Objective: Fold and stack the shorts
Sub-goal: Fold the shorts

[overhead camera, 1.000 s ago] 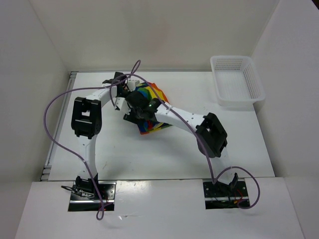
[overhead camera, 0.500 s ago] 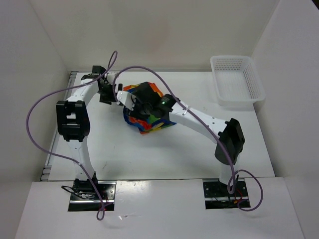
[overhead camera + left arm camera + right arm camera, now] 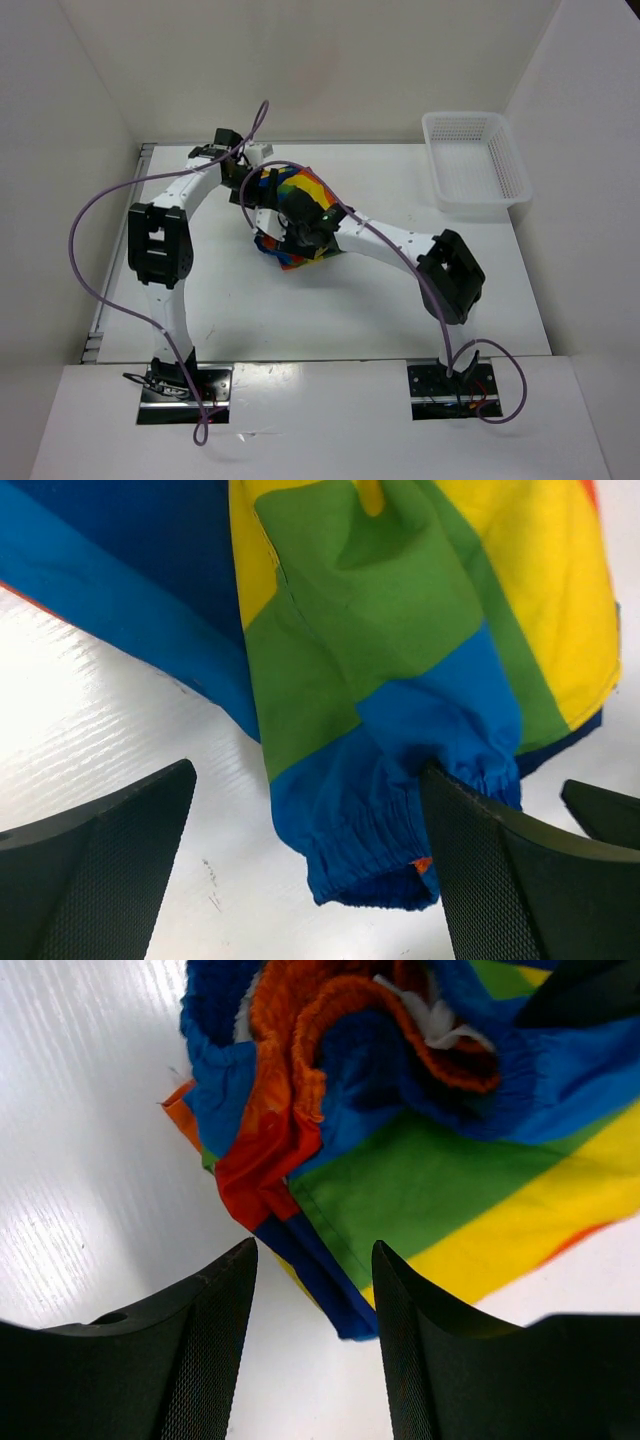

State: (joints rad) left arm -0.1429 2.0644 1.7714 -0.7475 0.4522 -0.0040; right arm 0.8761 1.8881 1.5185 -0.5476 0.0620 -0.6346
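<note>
Now | shorts (image 3: 305,190): 1 pair, bunched | left hand (image 3: 308,770): 1, spread | right hand (image 3: 314,1247): 1, spread | basket (image 3: 476,160): 1

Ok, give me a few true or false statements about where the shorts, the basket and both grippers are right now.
1. The shorts sit inside the white basket. False: they lie on the table, apart from the basket.
2. The left gripper is open. True.
3. The shorts are folded flat. False: they are bunched up, with the waistband rumpled.
4. The right gripper has its jaws apart at the shorts' edge. True.
</note>
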